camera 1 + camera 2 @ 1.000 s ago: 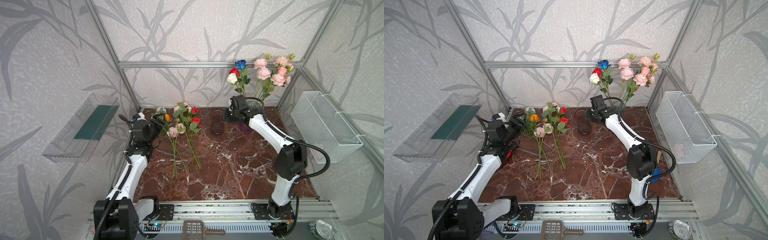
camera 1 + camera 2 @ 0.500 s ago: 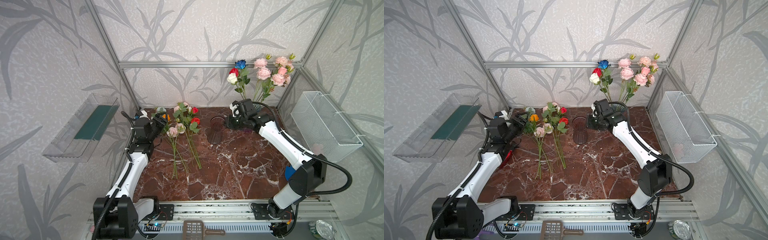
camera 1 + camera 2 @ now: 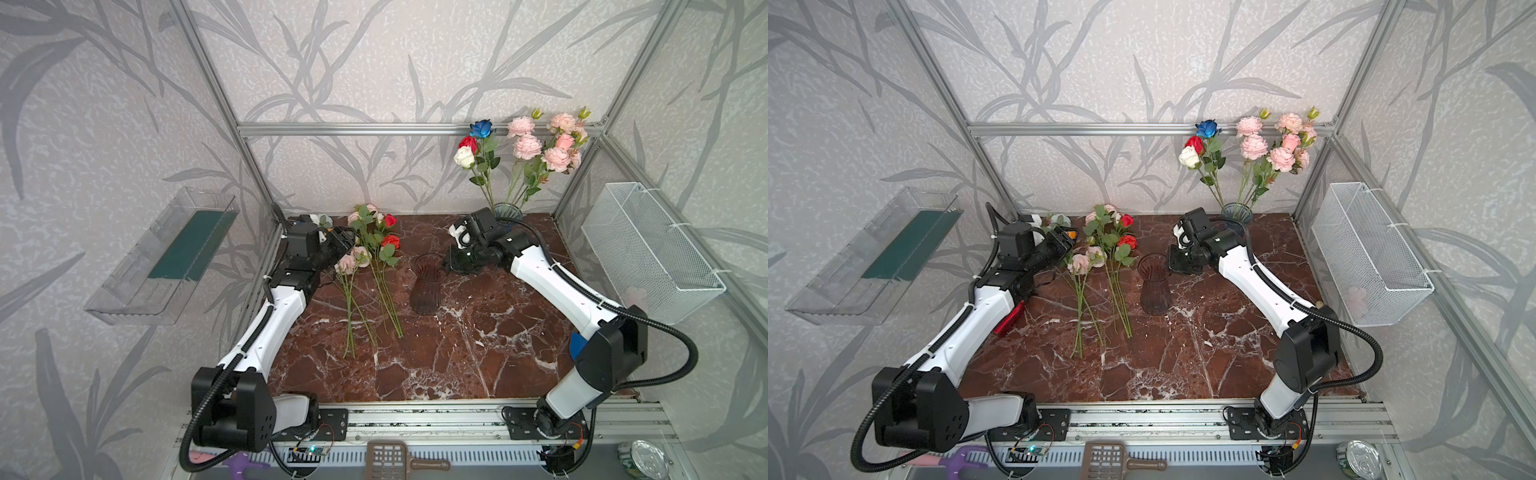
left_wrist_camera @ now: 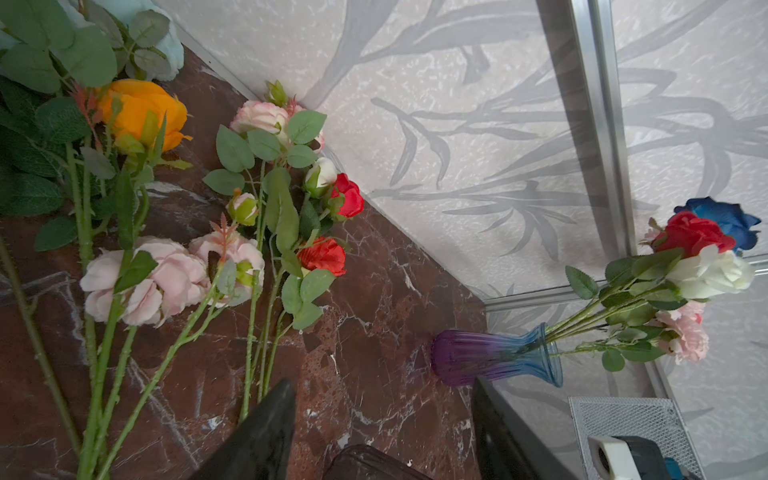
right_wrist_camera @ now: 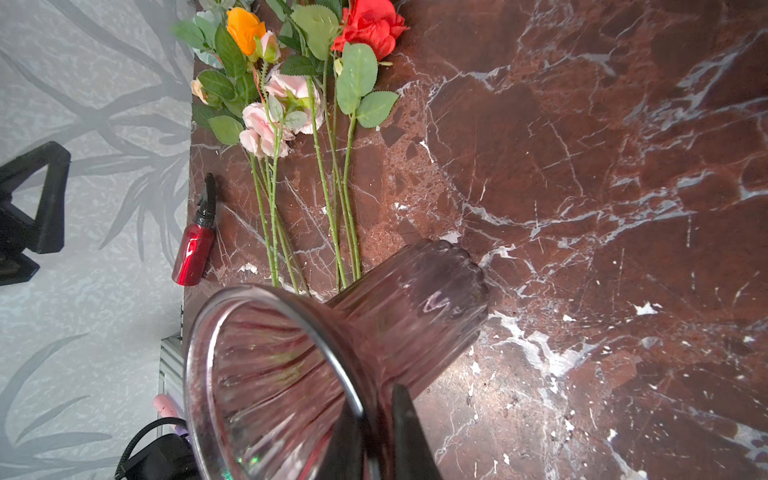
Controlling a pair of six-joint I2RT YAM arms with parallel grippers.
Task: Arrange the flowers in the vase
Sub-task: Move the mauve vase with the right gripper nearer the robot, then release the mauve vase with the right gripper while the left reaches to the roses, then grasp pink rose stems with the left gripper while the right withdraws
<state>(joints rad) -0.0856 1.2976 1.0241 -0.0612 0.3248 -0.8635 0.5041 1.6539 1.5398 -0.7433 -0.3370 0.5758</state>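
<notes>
Several flowers (image 3: 376,266) lie on the marble table (image 3: 478,353), just left of the dark vase (image 3: 426,286), whose rim the right gripper (image 3: 451,265) clamps. The left gripper (image 3: 347,242) hangs beside the blooms, jaws apart and empty. A blue-purple vase (image 3: 508,212) at the rear holds a bouquet (image 3: 524,146).

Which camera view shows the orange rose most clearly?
The left wrist view: the orange rose is large and close there. The right wrist view shows it smaller. In both top views the left arm hides most of it.
</notes>
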